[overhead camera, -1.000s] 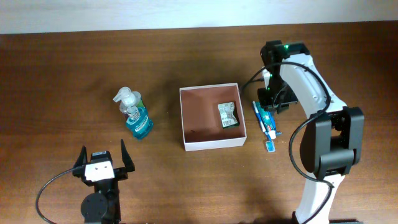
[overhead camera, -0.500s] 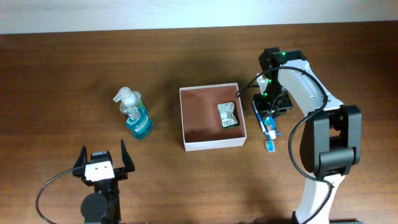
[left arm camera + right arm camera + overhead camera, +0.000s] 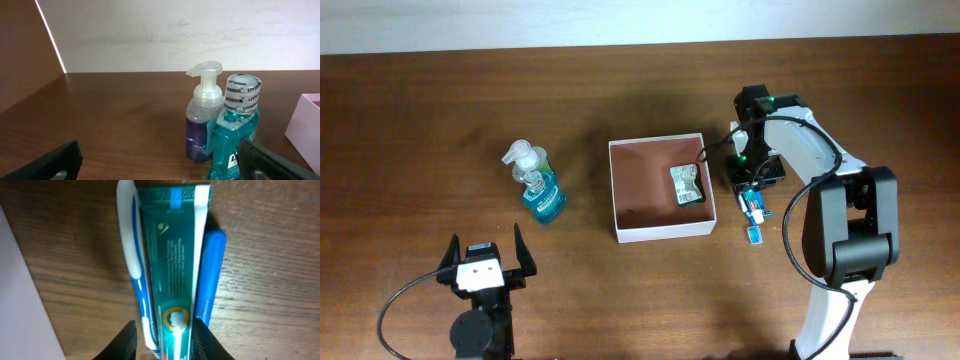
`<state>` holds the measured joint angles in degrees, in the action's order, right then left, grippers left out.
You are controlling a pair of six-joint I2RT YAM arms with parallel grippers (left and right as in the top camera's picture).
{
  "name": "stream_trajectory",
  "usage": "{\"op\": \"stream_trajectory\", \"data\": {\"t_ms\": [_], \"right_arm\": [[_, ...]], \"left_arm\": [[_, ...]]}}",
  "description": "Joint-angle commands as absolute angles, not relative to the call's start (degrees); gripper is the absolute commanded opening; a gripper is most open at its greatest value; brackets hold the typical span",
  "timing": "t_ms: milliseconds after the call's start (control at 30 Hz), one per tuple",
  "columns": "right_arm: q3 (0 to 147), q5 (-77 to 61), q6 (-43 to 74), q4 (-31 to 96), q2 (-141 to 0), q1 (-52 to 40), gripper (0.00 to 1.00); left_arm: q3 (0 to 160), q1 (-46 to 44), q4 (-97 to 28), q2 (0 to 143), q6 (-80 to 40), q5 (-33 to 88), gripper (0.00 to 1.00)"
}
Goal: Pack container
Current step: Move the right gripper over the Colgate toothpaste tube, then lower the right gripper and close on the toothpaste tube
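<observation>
- The right fingers stood narrow astride a teal toothpaste tube; grip impossible to tell.
- The left fingers gaped wide, empty.
- The shallow white-walled square box sat just beside the tube on a dark brown wooden surface.
- A pale wall rose behind.

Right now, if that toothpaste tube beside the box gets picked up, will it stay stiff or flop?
The tube would probably give under a squeeze: its crimped end looks flat and thin. It lies flat, so it likely won't roll. The blue brush alongside it may get nudged too.
</observation>
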<state>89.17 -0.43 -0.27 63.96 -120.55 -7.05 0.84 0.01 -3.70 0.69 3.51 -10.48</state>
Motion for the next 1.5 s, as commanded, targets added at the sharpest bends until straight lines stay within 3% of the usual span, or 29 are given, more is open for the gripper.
{"op": "stream_trajectory", "data": {"t_ms": [0,733,900,1467], "right_arm": [[88.8,0.7,-0.8,63.2,-120.3,-6.7,0.29],[88.7,0.7,-1.3,65.6,-120.3,-6.7,0.29],[88.7,0.7,-1.3,65.5,-120.3,-6.7,0.38],[88.7,0.7,-1.3,64.8,-120.3,-6.7,0.36]], "left_arm": [[0.5,-0.3,-3.7,0.3,4.4,-10.3,0.99],[0.5,-0.3,-3.7,0.3,4.4,-10.3,0.99],[0.5,-0.3,-3.7,0.3,4.4,-10.3,1.0],[0.5,-0.3,-3.7,0.3,4.4,-10.3,0.99]]}}
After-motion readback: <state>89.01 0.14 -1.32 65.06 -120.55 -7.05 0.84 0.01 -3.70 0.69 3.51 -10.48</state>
